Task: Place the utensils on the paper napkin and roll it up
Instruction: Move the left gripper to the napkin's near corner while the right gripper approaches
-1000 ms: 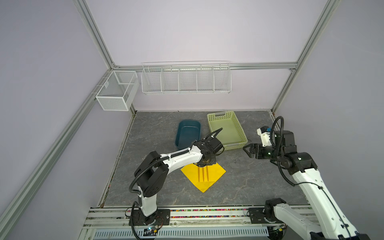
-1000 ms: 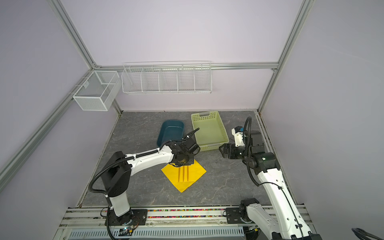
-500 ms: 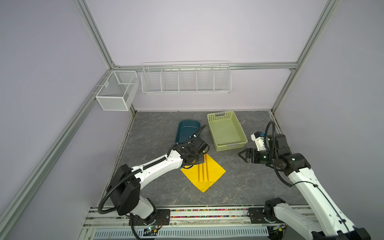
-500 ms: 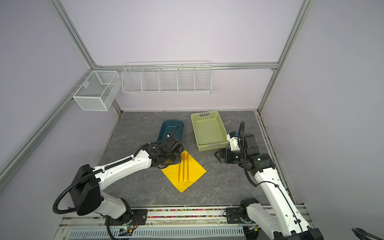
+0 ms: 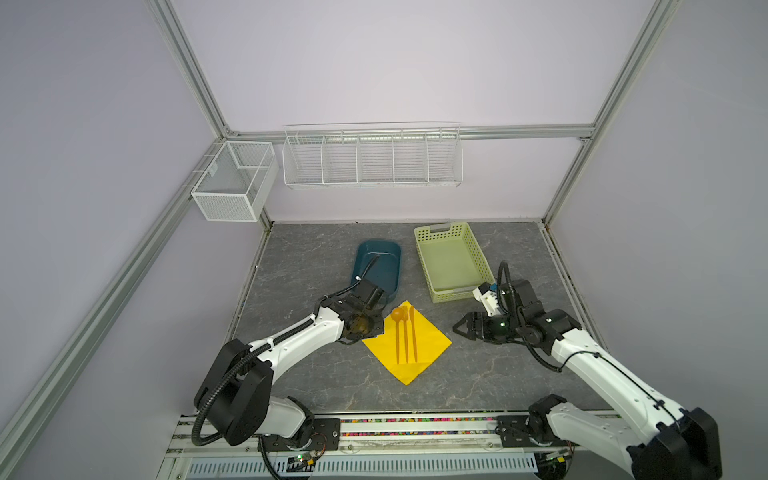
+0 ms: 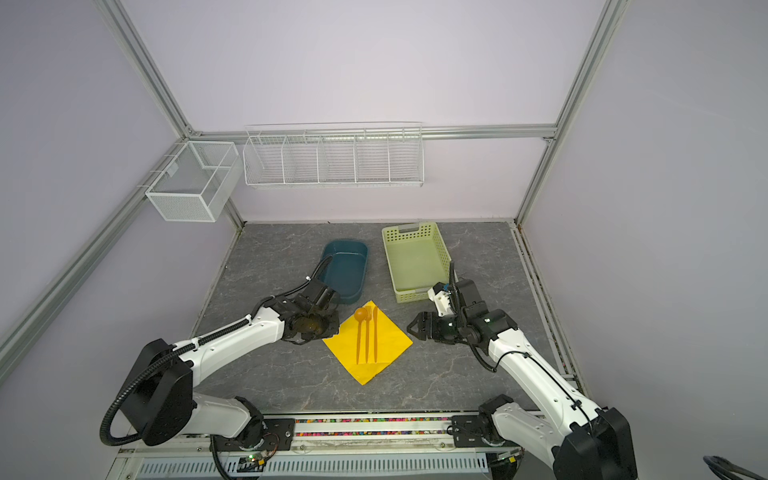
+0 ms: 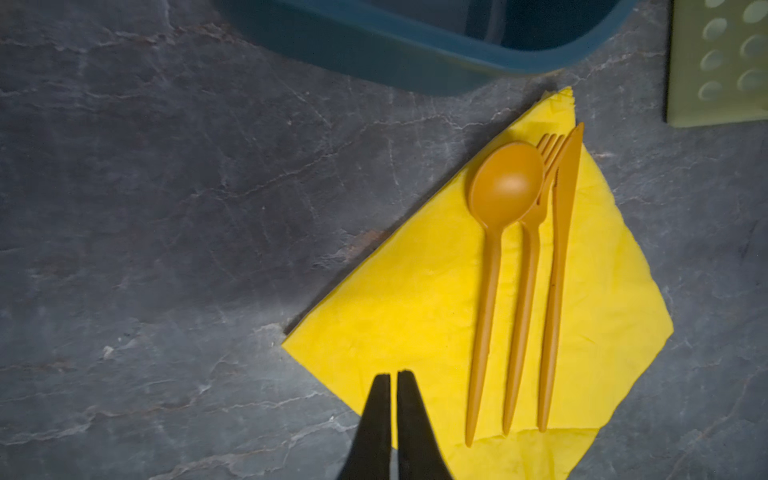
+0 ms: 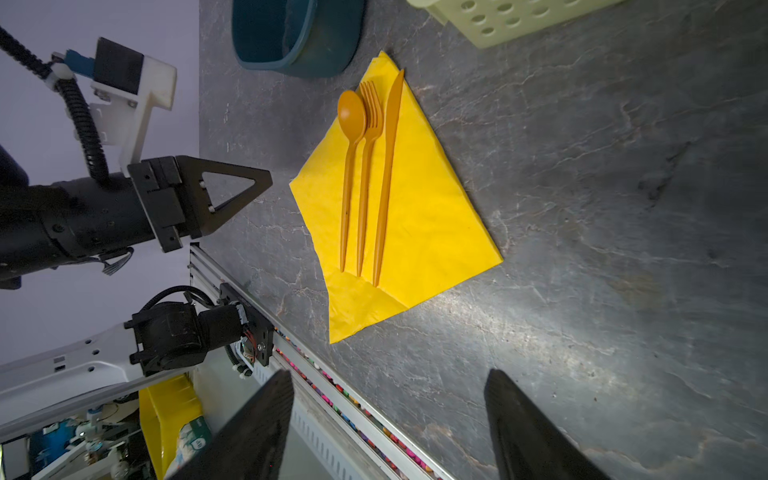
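Off the table front, nearer than the paper napkin: a printed packet, lettering too blurred to read. Next comes the front rail with a multicoloured strip.

The paper napkin lies flat on the grey stone-look table, turned like a diamond, with a crease across its near corner. The utensils are all on the napkin, side by side, handles toward its near corner and heads toward its far corner. The spoon is on the napkin's left side, the fork in the middle, the knife on the right (spoon bowl overlaps the fork tines).

Left gripper: just beside the napkin's left corner, jaws clenched together, nothing between them. Right gripper: out past the napkin's right corner, apart from it, jaws spread wide, empty.

Beyond the napkin's far corner sits a dark blue tub, close to the corner; contact unclear. Beyond and right of the napkin is a pale green perforated basket. Far past the napkin, on the walls: a white wire rack and a mesh box with a small tag, too small to read.
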